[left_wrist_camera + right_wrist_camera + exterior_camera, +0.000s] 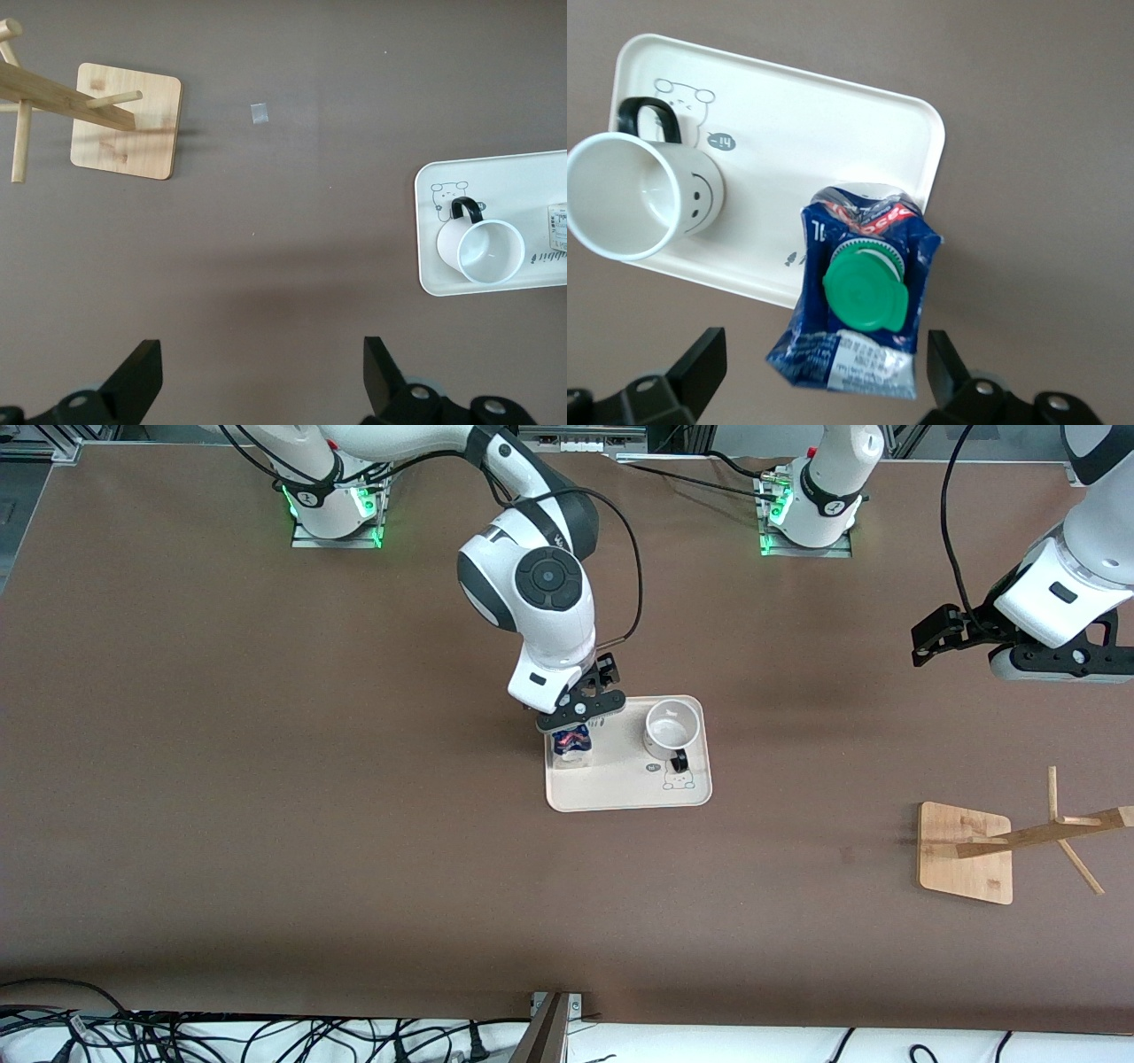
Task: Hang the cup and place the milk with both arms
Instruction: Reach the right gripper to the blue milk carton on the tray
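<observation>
The milk (pixel 571 746) stood upright on the cream tray (pixel 620 797), at the tray's edge toward the right arm's end of the surface (pixel 266 779), and the right gripper (pixel 580 710) hung directly above it with its fingers spread wide, one on each side of the carton and holding nothing; this looked like the line-up for a top-down grasp, the fingers set to close across the carton's narrower faces. In the right wrist view the carton's (pixel 859 297) long axis ran vertically, straight up toward the camera, its round green cap (pixel 865 289) facing upward on the sloped gable and the red markings showing on the top panel. The cup (pixel 671 726) sat upright on the same tray beside the milk, toward the left arm's end, mouth open to the ceiling, with its black loop handle (pixel 679 761) pointing toward the front camera and its smiley face visible in the right wrist view. That handle seemed well exposed for a pick. The left gripper (pixel 939 636) waited in the air over bare surface at its own end, fingers wide apart and empty. The wooden cup rack (pixel 966 852) stood nearer the front camera, its pegs angled upward, apparently within the left arm's reach for hanging.
</observation>
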`<action>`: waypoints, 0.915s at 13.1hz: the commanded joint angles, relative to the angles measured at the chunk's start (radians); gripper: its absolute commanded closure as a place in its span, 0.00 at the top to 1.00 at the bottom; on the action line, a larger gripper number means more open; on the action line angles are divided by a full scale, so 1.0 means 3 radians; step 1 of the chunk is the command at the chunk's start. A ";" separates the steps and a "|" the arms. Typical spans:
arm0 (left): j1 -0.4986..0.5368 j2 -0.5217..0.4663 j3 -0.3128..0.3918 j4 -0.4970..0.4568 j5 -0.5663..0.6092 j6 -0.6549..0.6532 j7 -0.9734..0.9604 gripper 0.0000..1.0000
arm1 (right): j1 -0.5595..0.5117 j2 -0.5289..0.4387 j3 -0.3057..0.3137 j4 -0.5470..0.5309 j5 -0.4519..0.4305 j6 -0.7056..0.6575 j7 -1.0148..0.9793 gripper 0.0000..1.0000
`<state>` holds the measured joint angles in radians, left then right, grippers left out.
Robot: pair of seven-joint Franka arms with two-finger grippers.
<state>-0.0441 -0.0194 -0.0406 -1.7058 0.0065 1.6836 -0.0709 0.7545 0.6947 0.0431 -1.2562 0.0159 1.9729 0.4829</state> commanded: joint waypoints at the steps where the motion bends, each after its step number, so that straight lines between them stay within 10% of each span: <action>1: 0.0004 0.0039 0.0002 0.0097 -0.0017 -0.0074 0.0057 1.00 | 0.0036 0.0067 -0.0041 0.0102 -0.0068 -0.0021 0.0062 1.00; 3: 0.0004 0.0039 0.0002 0.0097 -0.0017 -0.0074 0.0057 1.00 | 0.0036 0.0077 -0.0047 0.0102 -0.0099 -0.0021 0.0062 0.92; 8: 0.0004 0.0039 0.0002 0.0097 -0.0017 -0.0079 0.0057 1.00 | 0.0036 0.0077 -0.0046 0.0107 -0.0155 -0.0021 0.0032 0.35; 12: 0.0004 0.0039 0.0002 0.0097 -0.0017 -0.0074 0.0052 1.00 | 0.0006 0.0031 -0.0052 0.0127 -0.0150 -0.0051 -0.0014 0.29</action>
<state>-0.0441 -0.0194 -0.0406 -1.7057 0.0065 1.6835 -0.0709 0.7566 0.7039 0.0350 -1.2464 -0.0099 1.9766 0.4828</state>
